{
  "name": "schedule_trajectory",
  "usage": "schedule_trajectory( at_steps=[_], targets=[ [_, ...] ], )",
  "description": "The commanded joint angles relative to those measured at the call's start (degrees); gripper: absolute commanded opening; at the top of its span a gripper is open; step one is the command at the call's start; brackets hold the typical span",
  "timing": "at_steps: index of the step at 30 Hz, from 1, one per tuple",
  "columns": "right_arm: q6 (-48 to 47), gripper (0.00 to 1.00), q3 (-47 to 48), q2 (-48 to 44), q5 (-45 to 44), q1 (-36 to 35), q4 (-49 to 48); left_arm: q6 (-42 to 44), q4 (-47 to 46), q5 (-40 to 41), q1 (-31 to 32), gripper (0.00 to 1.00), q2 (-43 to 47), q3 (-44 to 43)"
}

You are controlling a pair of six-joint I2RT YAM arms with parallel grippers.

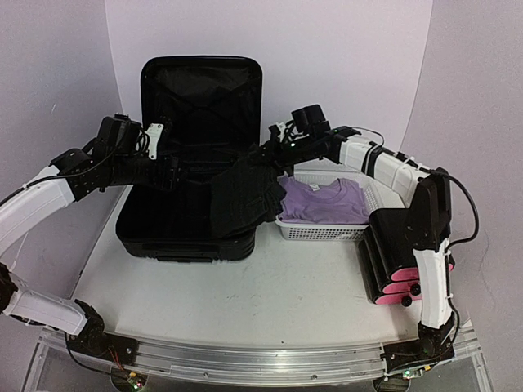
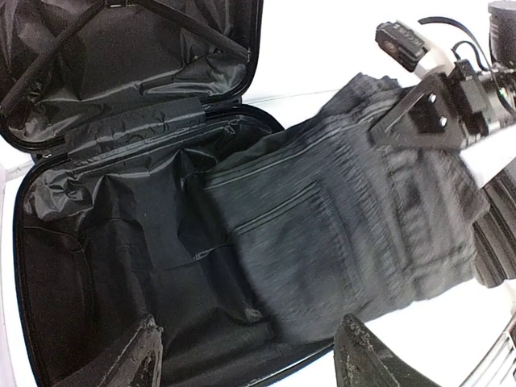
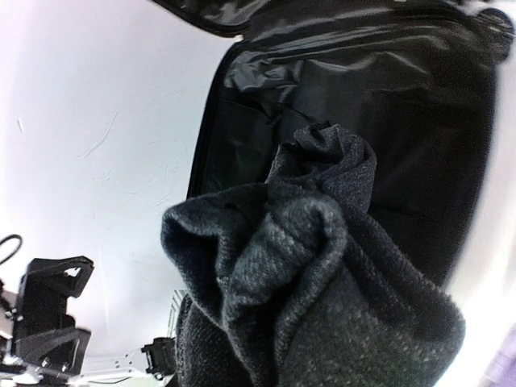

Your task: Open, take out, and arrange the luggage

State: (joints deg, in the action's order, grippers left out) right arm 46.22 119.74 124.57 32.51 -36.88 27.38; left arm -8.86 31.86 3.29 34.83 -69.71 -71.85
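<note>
The luggage (image 1: 184, 241) lies open on the table with its lid (image 1: 200, 90) standing upright at the back and its black lining (image 2: 121, 226) bare. A dark grey garment (image 1: 245, 196) hangs over the case's right edge, pinched at its top by my right gripper (image 1: 274, 151), which is shut on it. The left wrist view shows that gripper (image 2: 419, 113) clamped on the garment (image 2: 339, 234). In the right wrist view the bunched cloth (image 3: 322, 290) hides the fingers. My left gripper (image 2: 246, 355) hovers open over the case's interior, holding nothing.
A white mesh basket (image 1: 327, 231) holding a purple shirt (image 1: 323, 200) sits right of the case. A black box with pink drawer fronts (image 1: 392, 286) stands at the near right beside the right arm.
</note>
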Motion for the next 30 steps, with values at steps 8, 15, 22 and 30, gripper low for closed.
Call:
schedule_trajectory(
  at_steps=[8,15,22,30],
  targets=[
    [-0.1,0.0,-3.1,-8.3,14.6,13.9,-1.4,-1.0,-3.4,-0.3,0.1,0.73,0.3,-0.3],
    [-1.6,0.0,1.6,-3.1,20.8,20.0,4.5,-1.4,-3.6,-2.1,0.1,0.73,-0.3,-0.8],
    [-6.2,0.0,1.7,0.2,24.5,25.4,9.7,-1.9,-3.5,-2.8,0.1,0.73,0.3,0.1],
    [-12.4,0.0,-1.2,2.6,24.4,30.8,12.1,-1.7,-3.5,-3.1,0.1,0.74,-0.6,-0.8]
  ],
)
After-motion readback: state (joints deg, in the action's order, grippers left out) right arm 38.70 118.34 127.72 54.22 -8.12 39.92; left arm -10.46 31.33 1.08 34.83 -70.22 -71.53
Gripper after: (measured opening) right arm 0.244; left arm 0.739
